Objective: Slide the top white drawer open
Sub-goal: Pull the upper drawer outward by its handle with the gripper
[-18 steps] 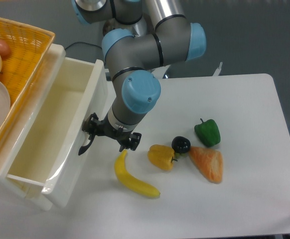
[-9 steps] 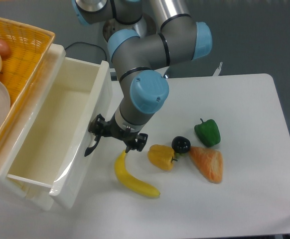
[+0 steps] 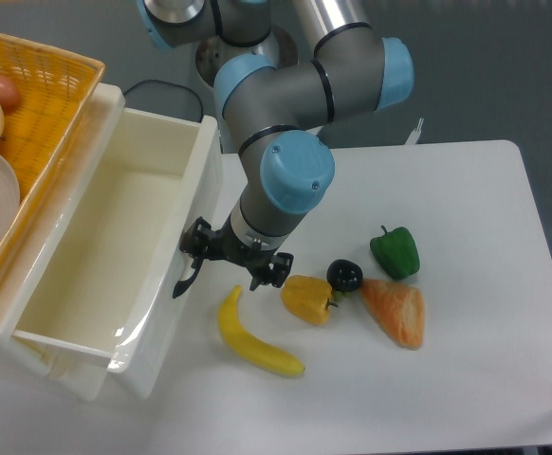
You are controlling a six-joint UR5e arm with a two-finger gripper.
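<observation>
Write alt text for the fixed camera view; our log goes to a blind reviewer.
A robot arm's gripper is at the black handle of the top white drawer, which stands pulled well out and looks empty. On the white table beside it lie a banana, yellow pepper, green pepper and an orange wedge; a yellow basket sits on the cabinet.

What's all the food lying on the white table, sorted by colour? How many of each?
Yellow: 2, a banana and a yellow pepper
Green: 1, a green pepper
Orange: 1, a wedge-shaped piece
Black: 1, a small round item
Total: 5
</observation>
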